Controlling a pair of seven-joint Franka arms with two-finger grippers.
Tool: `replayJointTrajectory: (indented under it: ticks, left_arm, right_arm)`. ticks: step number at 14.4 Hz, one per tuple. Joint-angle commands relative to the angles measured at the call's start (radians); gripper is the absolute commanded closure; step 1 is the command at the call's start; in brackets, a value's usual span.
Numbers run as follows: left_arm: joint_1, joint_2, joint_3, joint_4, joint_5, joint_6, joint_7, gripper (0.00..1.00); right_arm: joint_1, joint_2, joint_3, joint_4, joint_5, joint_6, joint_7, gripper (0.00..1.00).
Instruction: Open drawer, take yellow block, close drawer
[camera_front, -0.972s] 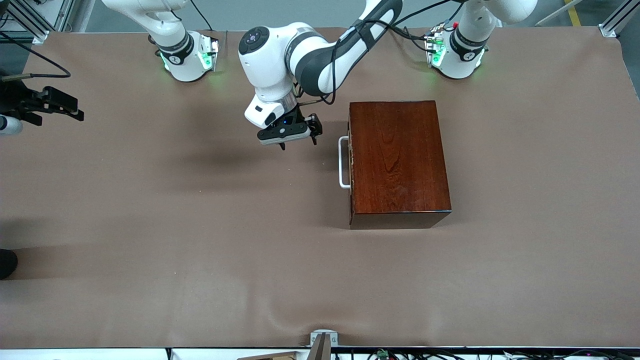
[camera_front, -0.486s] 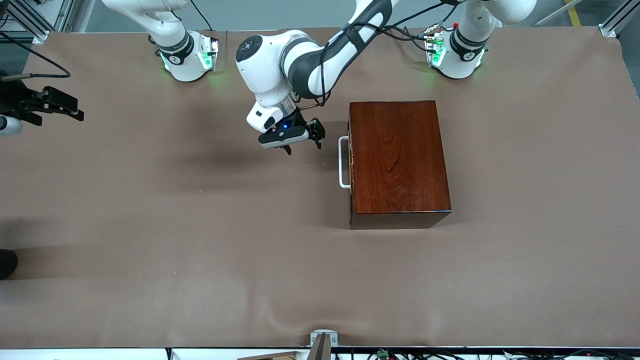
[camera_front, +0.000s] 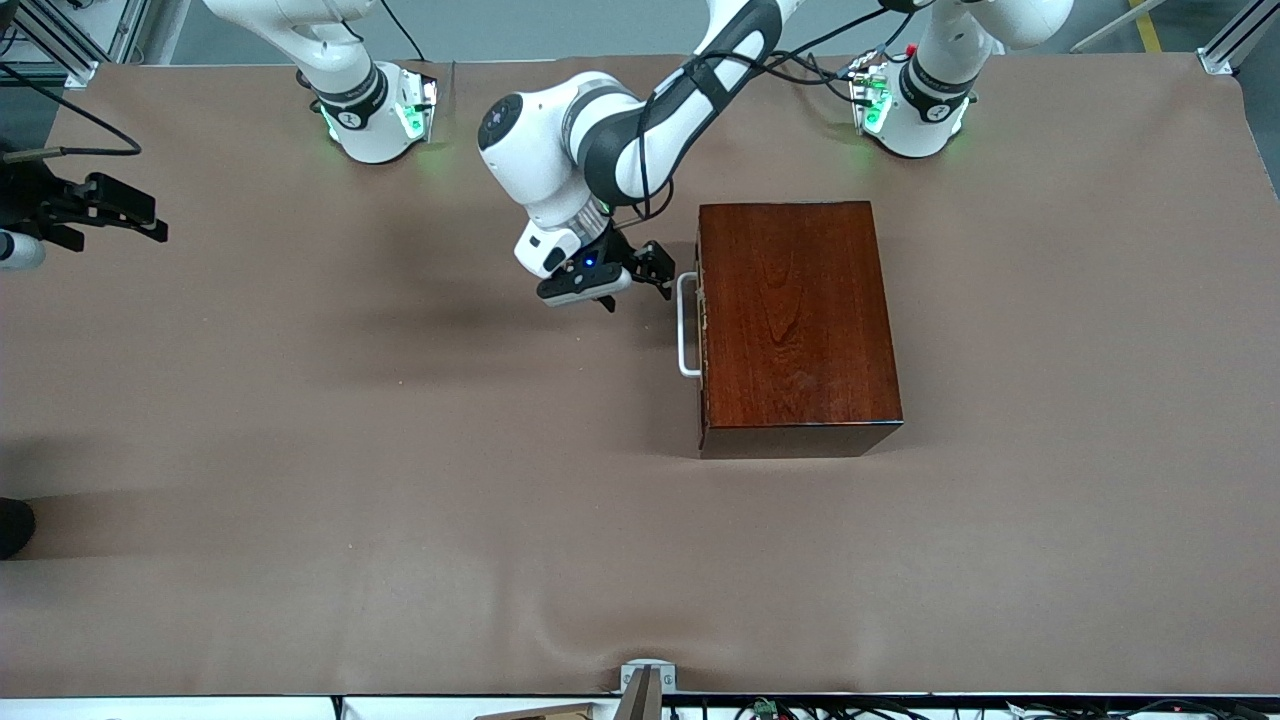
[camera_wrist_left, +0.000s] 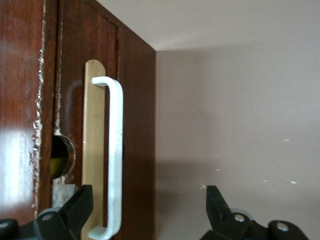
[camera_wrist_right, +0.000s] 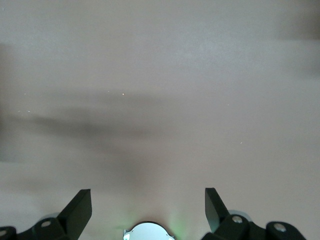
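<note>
Brown table (camera_front: 400, 420); left gripper (camera_front: 632, 290) open beside drawer (camera_front: 687, 325)

Only a yellowish glimpse shows through the round hole (camera_wrist_left: 62, 156) in the shut drawer (camera_wrist_left: 94, 150), too little to tell what it is.

A wide table covered in a smooth, matte brown sheet (camera_front: 400, 450) carries everything here, its covering slightly rippled along the edge nearest the front camera. Resting directly on it, toward the left arm's end, is a glossy dark reddish-brown wooden box (camera_front: 795, 320) whose shut drawer front, with its white U-shaped bar handle (camera_front: 686, 325), faces the right arm's end. The two white robot bases stand on the table along the edge farthest from the front camera.
</note>
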Motion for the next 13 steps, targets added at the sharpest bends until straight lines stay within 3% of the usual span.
replayJointTrajectory:
  ticks: [1, 13]
  left_arm:
    - [0.014, 0.009, 0.005, 0.01, 0.03, -0.036, 0.029, 0.0]
    - [0.037, 0.093, 0.003, 0.012, 0.013, 0.004, 0.011, 0.0]
  right_arm:
    - [-0.008, -0.022, 0.004, -0.02, -0.007, 0.0, -0.002, 0.0]
    - [-0.006, -0.022, 0.006, -0.02, -0.007, 0.0, -0.002, 0.0]
